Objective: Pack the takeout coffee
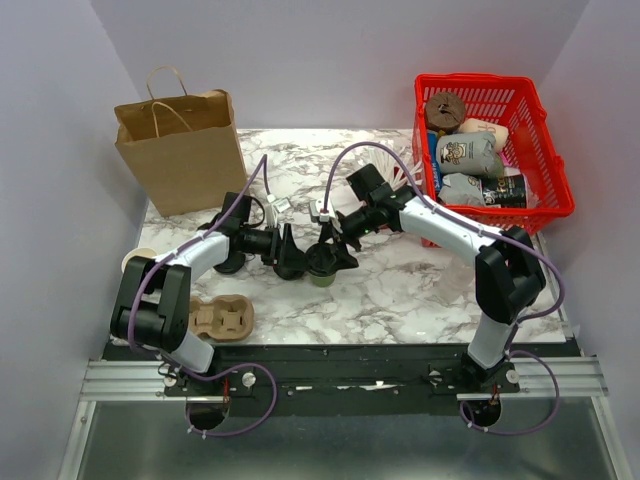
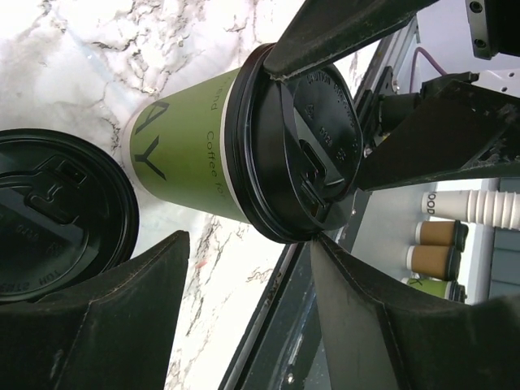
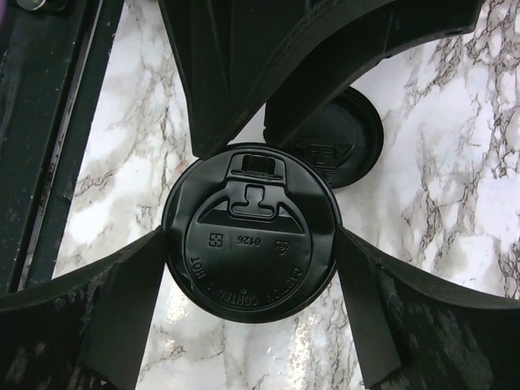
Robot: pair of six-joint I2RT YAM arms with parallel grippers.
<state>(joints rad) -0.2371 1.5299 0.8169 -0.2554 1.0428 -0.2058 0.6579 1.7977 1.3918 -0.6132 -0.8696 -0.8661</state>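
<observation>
The takeout coffee [image 1: 321, 272] is an olive-green cup [image 2: 187, 154] with a black lid [image 3: 249, 231], upright at the middle of the marble table. My right gripper [image 1: 331, 250] reaches down over it. Its two fingers [image 3: 130, 292] are at the lid's rim on both sides, and it is closing on the coffee [image 3: 249, 244]. My left gripper [image 1: 290, 255] is open just left of the cup. In the left wrist view [image 2: 248, 244] one fingertip [image 2: 325, 252] touches the lid's edge and the other stands apart.
A second black lid [image 2: 57, 215] sits left of the cup, under my left arm [image 1: 230, 262]. A brown paper bag [image 1: 180, 150] stands back left. A red basket [image 1: 490, 150] of goods is back right. A cardboard cup carrier [image 1: 222, 318] lies front left.
</observation>
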